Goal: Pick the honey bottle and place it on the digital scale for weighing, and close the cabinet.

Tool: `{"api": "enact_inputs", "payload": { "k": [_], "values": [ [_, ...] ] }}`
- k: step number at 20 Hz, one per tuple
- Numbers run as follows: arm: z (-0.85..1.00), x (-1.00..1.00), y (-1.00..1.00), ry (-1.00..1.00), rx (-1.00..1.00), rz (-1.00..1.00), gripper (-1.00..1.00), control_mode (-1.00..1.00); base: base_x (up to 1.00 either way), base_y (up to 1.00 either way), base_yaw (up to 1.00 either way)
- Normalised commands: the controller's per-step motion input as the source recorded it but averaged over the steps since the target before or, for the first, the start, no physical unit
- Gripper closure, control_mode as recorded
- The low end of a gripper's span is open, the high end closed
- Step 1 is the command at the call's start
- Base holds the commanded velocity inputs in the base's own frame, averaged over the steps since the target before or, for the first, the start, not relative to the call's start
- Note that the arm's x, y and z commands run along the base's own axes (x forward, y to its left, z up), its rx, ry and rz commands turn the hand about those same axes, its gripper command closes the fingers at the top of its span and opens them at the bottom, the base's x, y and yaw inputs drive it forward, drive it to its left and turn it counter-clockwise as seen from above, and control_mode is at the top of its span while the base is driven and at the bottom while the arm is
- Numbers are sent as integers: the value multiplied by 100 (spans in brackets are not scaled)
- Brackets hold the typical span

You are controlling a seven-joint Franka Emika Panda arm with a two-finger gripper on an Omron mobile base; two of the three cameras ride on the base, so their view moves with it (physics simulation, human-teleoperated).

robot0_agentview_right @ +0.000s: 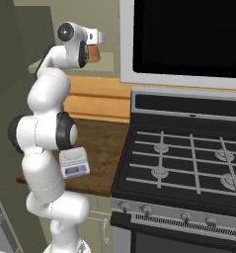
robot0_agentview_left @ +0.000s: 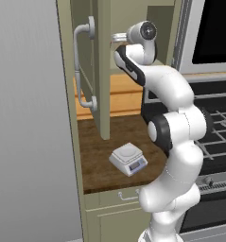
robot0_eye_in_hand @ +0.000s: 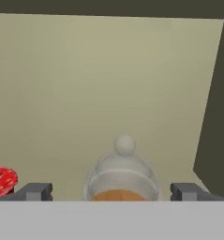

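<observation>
In the hand view the honey bottle (robot0_eye_in_hand: pixel 123 176) stands close ahead on the cabinet shelf. Its pale conical top shows in full, with a strip of amber body below. My gripper (robot0_eye_in_hand: pixel 112 192) is open, one fingertip (robot0_eye_in_hand: pixel 36 191) on each side of the bottle and clear of it. The right base view shows the bottle's amber body (robot0_agentview_right: pixel 94 54) just under my hand (robot0_agentview_right: pixel 95 37). The cabinet door (robot0_agentview_left: pixel 88 56) stands wide open, its curved grey handle (robot0_agentview_left: pixel 81 66) facing out. The digital scale (robot0_agentview_left: pixel 128 159) sits on the wooden counter below, partly hidden behind my arm in the right base view (robot0_agentview_right: pixel 74 163).
A red round object (robot0_eye_in_hand: pixel 2 180) lies on the shelf left of the bottle. A black stove (robot0_agentview_right: pixel 188 158) with burner grates adjoins the counter on the right, with a dark microwave (robot0_agentview_right: pixel 188 34) above it. A drawer with a small handle (robot0_agentview_left: pixel 126 196) sits under the counter.
</observation>
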Motion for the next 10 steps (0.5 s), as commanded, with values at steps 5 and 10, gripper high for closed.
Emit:
{"api": "enact_inputs", "payload": {
  "k": [5,10],
  "values": [
    [-31,32,1,0,0,0,-100,-100,0,0,0],
    [-20,25,0,0,0,0,100,-100,0,0,0]
  ]
}}
